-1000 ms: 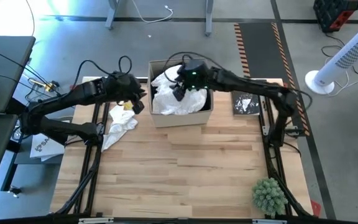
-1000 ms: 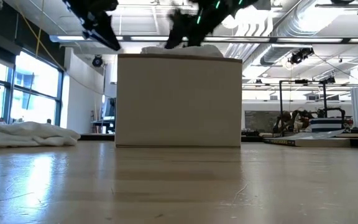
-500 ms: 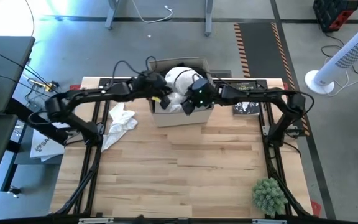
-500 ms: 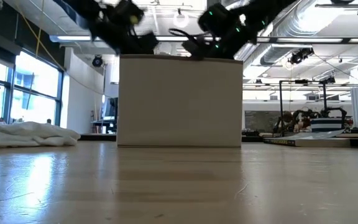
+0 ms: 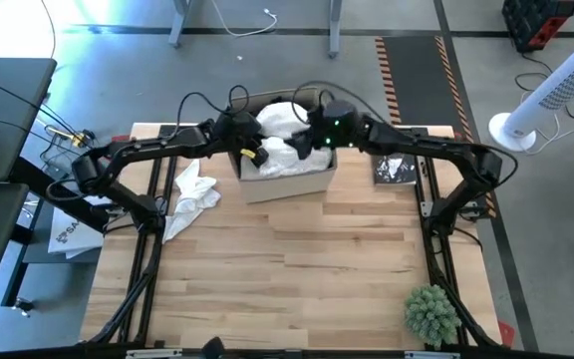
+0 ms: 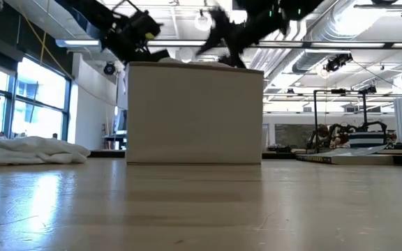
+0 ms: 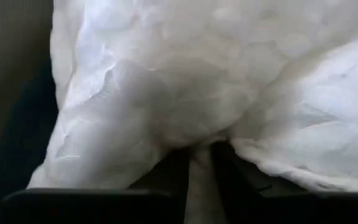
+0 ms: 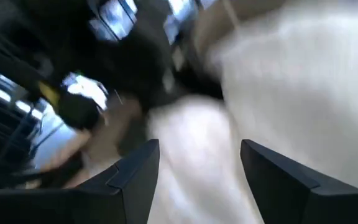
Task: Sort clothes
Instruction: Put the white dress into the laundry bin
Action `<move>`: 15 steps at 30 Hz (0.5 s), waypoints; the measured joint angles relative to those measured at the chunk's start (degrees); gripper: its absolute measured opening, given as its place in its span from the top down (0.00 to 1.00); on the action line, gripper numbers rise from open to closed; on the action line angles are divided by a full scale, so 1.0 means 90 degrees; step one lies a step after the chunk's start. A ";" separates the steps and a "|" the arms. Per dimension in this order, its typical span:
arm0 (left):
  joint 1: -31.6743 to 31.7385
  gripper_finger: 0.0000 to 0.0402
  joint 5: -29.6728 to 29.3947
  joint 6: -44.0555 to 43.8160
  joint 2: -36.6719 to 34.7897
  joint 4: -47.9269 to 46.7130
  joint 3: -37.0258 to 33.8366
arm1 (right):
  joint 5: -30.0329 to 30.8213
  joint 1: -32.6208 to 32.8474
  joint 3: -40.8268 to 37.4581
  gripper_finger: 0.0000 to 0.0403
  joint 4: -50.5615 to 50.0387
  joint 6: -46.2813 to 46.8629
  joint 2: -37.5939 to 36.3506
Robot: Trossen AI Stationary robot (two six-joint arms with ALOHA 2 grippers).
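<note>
Wooden desk (image 5: 297, 269) carries a cardboard box (image 5: 287, 179) at its far middle, heaped with white clothes (image 5: 285, 148). Left gripper (image 5: 254, 152) sits at the heap's left edge, its fingers slightly open at white fabric. Right gripper (image 5: 300, 143) hovers over the heap's right, fingers spread wide, holding nothing. Another white garment (image 5: 189, 197) lies left of the box.

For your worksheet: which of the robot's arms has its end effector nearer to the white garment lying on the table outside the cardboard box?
Left. The left end effector is over the box's left side, closer to that white garment; the right end effector is over the box, farther away.
</note>
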 joint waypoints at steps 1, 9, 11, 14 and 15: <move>-0.0036 0.82 -0.0001 0.0023 -0.0152 -0.0009 -0.0009 | 0.0140 0.0018 0.0169 0.44 0.0026 -0.0113 -0.0034; -0.0256 0.82 0.0088 -0.0021 -0.1552 0.0045 -0.0009 | 0.1375 -0.0126 0.1301 0.44 0.0080 -0.0735 0.0697; -0.0308 0.82 0.0158 -0.0020 -0.1912 -0.0042 -0.0003 | 0.1363 -0.0259 0.1426 0.44 0.0045 -0.0737 0.1127; -0.0435 0.82 0.0243 -0.0018 -0.2474 -0.0511 0.0004 | 0.1242 -0.0492 0.1572 0.44 -0.0280 -0.0717 0.1786; -0.0491 0.82 0.0243 -0.0018 -0.2679 -0.0758 0.0004 | 0.1155 -0.0573 0.1620 0.44 -0.0468 -0.0709 0.1975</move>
